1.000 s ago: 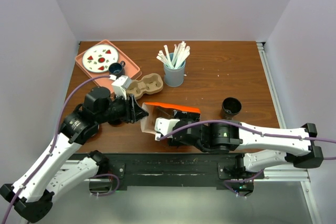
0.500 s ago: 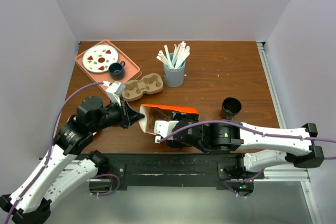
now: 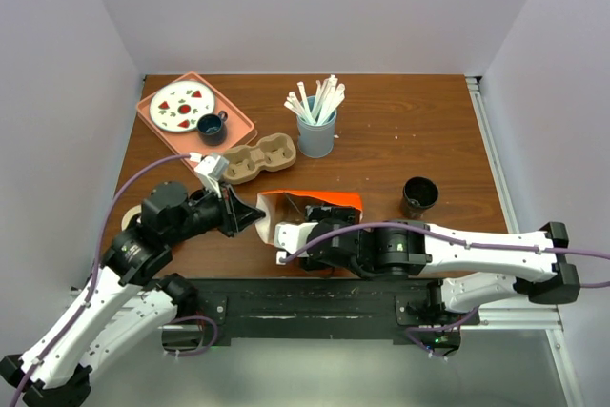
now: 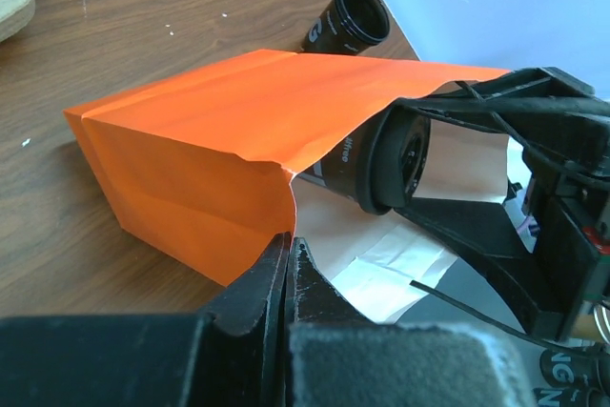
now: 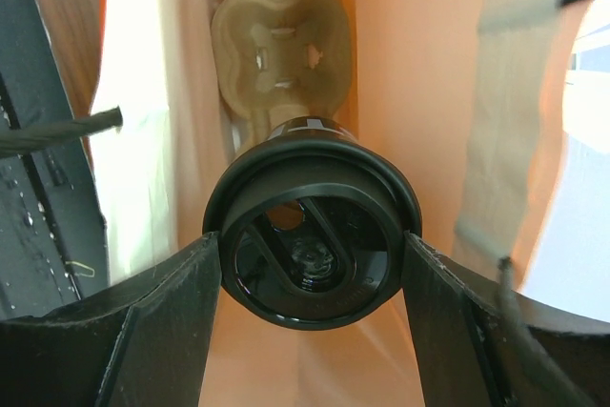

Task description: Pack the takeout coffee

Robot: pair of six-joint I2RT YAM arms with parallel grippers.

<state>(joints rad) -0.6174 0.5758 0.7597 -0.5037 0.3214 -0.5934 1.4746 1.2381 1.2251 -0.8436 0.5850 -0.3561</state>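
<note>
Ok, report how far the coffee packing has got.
Done: a carrier lies deep in the bag. In hand: the left tool pinches the bag's rim, and the right tool holds a black cup in its mouth. Left: seat that cup; a second cup and a second carrier sit on the table, unpacked.

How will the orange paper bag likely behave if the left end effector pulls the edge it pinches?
Probably floppy: the orange bag creases and curls where the left end effector pinches it. Likely light, so it may slide over the table rather than resist. The black cup the right end effector holds inside might prop it open.
</note>
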